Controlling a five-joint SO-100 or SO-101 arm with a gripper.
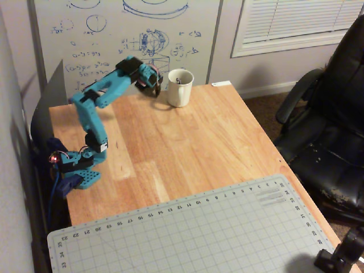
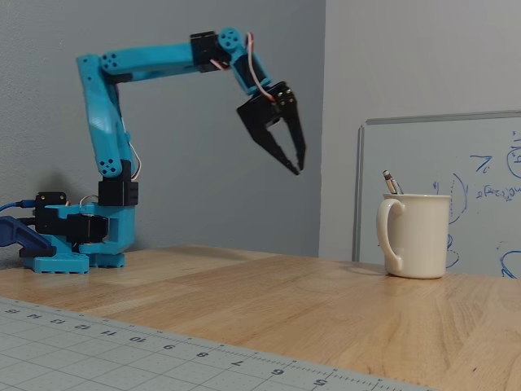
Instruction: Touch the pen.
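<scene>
Black two-finger gripper on the blue arm hangs raised, fingers nearly together, empty, left of the cream ceramic mug. Thin dark pen stands inside it, tip protruding.
</scene>
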